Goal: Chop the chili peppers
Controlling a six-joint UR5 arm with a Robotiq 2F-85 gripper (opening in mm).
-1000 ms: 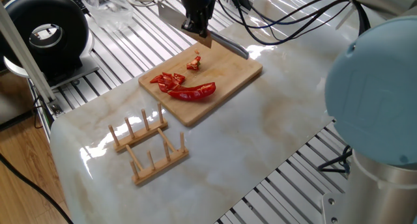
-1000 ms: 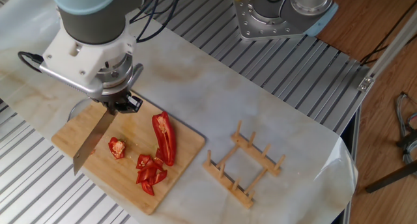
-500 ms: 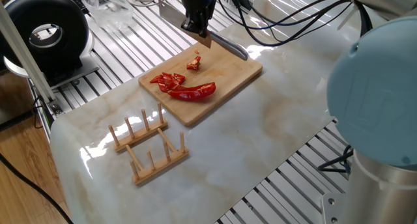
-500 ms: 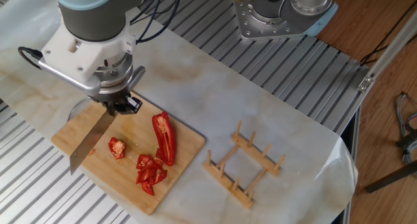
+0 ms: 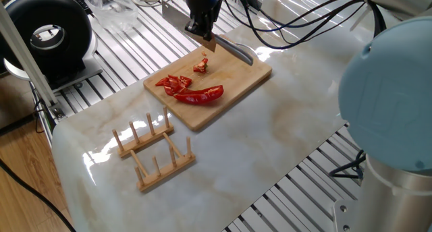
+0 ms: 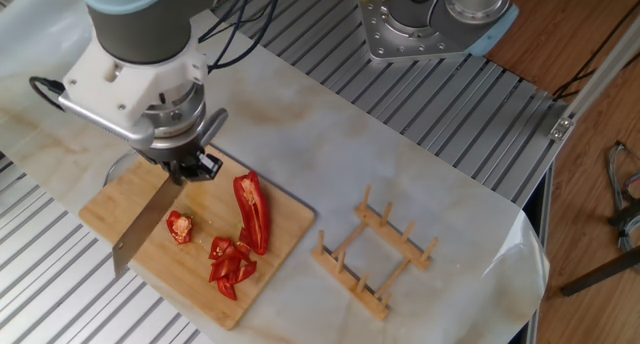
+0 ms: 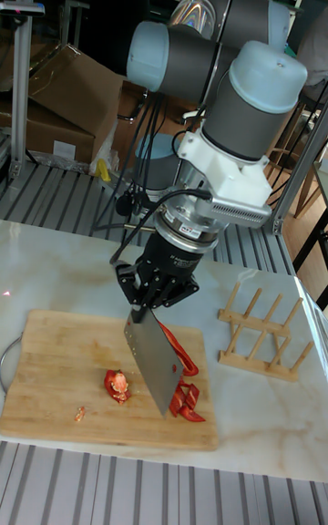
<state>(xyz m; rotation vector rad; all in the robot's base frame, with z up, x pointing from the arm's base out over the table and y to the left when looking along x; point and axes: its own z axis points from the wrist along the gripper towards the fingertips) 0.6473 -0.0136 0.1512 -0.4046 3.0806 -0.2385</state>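
Three views show the chili peppers on a wooden board lying on the marble counter. From the other fixed view, a long red half lies toward the board's 3 o'clock side, a heap of cut bits touches its lower end near 5 o'clock, and one small piece sits apart near the centre. A tiny fleck at the board's 8 o'clock corner in the tall view shows in the one fixed view too.

The jaws pinch the handle of a cleaver; its blade slants down toward 7 o'clock in that view, just left of the lone piece. The tall view shows the blade broadside, hanging between the lone piece and the long half, which it partly hides; whether its tip touches the board cannot be told. In the one fixed view the blade's broad face shows, past the board's far side, while the long half and bits lie fully exposed.

A wooden rack stands on the counter at 3 o'clock from the board, well apart; its two pegged rails are joined by crossbars
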